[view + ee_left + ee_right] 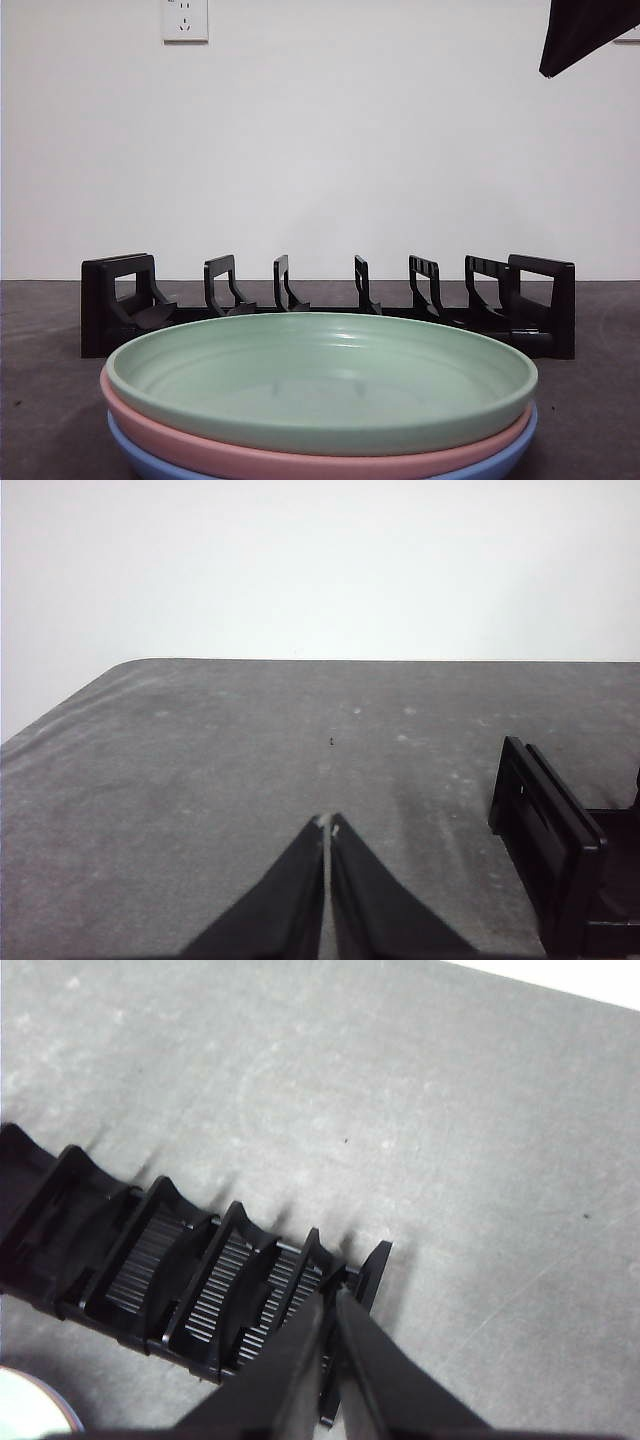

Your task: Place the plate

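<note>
Currently both arms are idle, nothing held.

Front view: three plates are stacked at 6 o'clock, nearest the camera. The green plate (320,380) is on top, the pink plate (300,452) sits under it, and the blue plate (500,462) is at the bottom, with only its rim showing. The stack sits on the dark grey surface (40,400). Just behind the stack stands the black dish rack (330,305), running across from 9 to 3 o'clock, with upright dividers and every slot vacant. No plate touches the rack as far as this view shows. A wall outlet (185,20) is at 11 o'clock on the white wall. A black arm tip (580,35) hangs at 1 o'clock, well above everything.

Left wrist view: the left gripper (327,825) has its jaws pressed together with only a thin seam between them, and it grips nothing. It is over bare surface, with one end of the rack off to its side and apart from it.

Right wrist view: the right gripper (328,1300) also has its jaws closed against each other and carries nothing. It sits above the end of the rack, with slotted dividers visible beneath. A sliver of the green plate shows at the frame corner beside the rack.
</note>
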Controlling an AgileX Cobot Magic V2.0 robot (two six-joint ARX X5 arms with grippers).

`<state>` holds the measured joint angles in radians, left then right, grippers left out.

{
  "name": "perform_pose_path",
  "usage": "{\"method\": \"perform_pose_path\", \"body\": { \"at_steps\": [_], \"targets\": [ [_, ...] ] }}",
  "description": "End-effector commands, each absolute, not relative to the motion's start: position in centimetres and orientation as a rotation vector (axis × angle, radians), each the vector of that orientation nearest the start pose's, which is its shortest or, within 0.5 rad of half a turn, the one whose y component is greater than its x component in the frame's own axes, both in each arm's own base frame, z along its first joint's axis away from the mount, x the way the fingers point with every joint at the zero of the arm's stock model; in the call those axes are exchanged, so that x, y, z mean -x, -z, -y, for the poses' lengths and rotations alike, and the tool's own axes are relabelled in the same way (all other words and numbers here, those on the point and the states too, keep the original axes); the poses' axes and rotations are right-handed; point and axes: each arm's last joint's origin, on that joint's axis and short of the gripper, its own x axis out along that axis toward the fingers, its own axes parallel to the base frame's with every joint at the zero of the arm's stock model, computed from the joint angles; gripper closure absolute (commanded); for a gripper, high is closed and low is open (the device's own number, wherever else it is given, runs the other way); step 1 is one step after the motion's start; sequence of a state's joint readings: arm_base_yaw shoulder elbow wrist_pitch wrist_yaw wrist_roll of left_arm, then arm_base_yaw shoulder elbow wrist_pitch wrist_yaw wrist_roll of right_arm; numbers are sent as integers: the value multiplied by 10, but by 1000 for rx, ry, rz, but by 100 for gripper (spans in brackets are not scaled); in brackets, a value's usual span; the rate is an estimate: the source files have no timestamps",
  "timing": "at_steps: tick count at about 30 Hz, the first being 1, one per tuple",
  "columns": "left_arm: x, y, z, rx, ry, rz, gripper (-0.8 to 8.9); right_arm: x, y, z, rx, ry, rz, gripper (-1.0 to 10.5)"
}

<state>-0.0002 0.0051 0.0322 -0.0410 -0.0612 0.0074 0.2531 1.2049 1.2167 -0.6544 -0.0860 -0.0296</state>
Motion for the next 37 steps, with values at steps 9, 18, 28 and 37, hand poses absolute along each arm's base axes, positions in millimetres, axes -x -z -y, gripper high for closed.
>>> {"method": "perform_pose_path", "body": {
  "at_steps": [9, 18, 28, 37],
  "targets": [
    [-97, -165, -2, -8, -64, -20, 806, -244, -362, -66, 82, -343, -571, 926],
    [-97, -165, -2, -8, -64, -20, 806, -182, -332, -35, 120, -238, -273, 926],
    [-97, -165, -2, -8, -64, -20, 806, -106, -201, -4, 16, -55, -127, 926],
    [-97, -165, -2, -8, -64, -20, 806, -94, -169, -1, -4, -20, -93, 926]
  ]
}}
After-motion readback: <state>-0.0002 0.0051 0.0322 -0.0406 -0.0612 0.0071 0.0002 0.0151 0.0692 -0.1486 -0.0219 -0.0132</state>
